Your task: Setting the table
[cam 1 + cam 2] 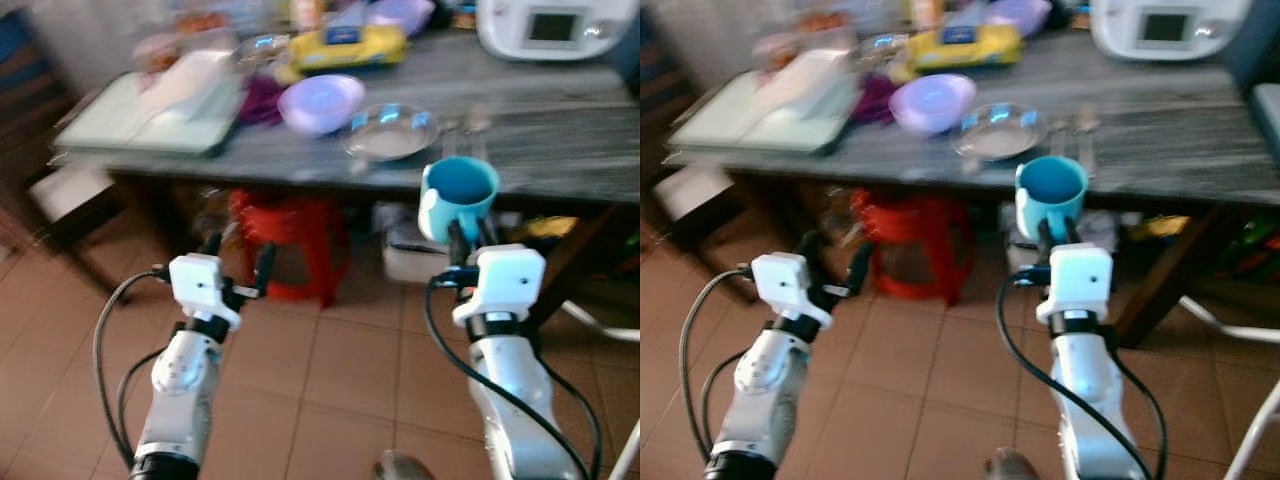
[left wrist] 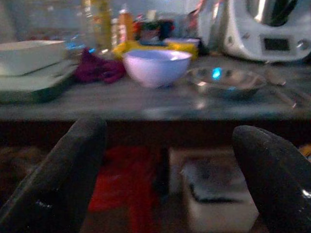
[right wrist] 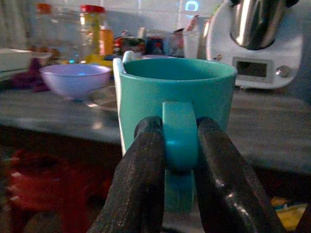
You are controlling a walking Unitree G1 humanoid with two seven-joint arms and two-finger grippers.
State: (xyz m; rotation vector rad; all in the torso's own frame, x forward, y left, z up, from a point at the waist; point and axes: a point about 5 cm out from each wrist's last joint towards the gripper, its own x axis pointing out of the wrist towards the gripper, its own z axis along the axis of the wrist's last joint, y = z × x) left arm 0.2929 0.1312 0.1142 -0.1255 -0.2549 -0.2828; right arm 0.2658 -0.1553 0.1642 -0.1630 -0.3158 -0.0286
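From the left eye view, the right pincer [image 1: 470, 232] is raised in front of the bench [image 1: 560, 150], its fingers closed on the handle of a teal mug [image 1: 459, 196] that is held upright in the air just short of the bench's near edge, not resting on it. The left pincer [image 1: 238, 262] hangs lower and to the left, over the tiled floor [image 1: 330, 370], with its fingers apart and nothing between them. On the bench lie a metal plate [image 1: 390, 131], a lilac bowl [image 1: 321, 103] beside it, a pale green tray [image 1: 140, 125] at the left end and a white kitchen machine [image 1: 555, 27] at the back right; a red stool [image 1: 290, 245] stands underneath. The right eye view shows the same layout, blurred. In the left wrist view, the two black fingers [image 2: 63, 174] stand wide apart, with the bowl and plate on the bench beyond them. In the right wrist view, the fingers [image 3: 141, 179] press against both sides of the mug's handle [image 3: 180, 138], the mug's open mouth level, and the bench edge lies just behind it.
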